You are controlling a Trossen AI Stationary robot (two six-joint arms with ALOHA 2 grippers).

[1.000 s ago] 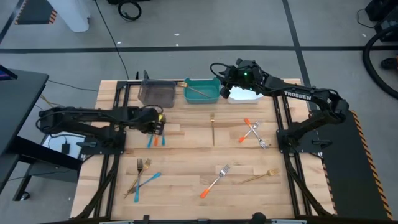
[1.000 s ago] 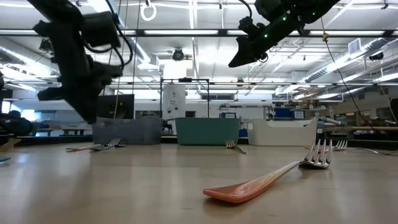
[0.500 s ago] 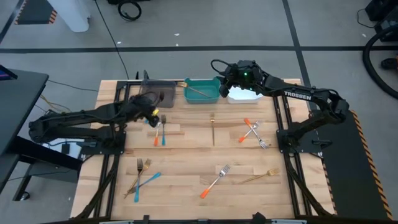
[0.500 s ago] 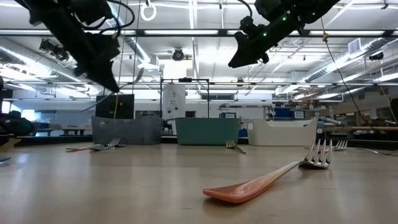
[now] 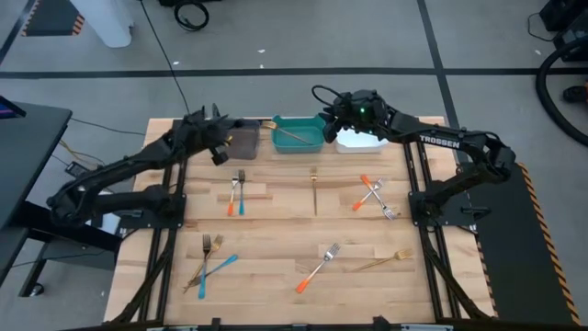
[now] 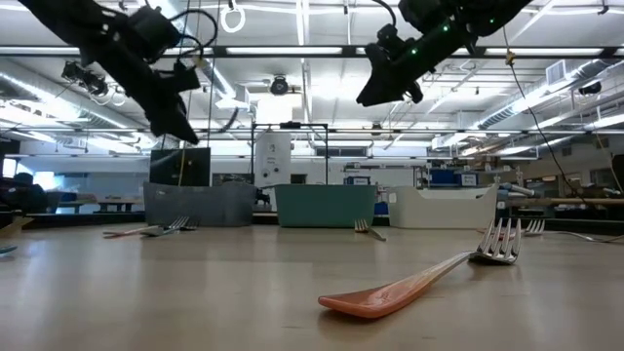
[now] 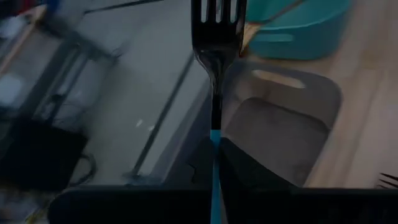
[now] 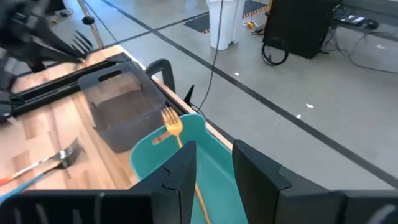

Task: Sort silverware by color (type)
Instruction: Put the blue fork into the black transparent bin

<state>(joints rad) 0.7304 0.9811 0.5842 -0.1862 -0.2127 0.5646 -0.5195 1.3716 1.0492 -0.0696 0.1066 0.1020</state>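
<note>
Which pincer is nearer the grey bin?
Left. The left pincer, shut on a blue-handled fork, hangs at the grey bin's edge; the right pincer is over the teal bin.

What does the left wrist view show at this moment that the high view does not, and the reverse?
Only the left wrist view: the blue-handled fork clamped upright in the left gripper, tines pointing away.
Only the high view: the white bin, the right gripper open above the bins, and the loose silverware on the table, including an orange-handled fork.
Both: the grey bin under the left gripper and the teal bin beside it.
</note>
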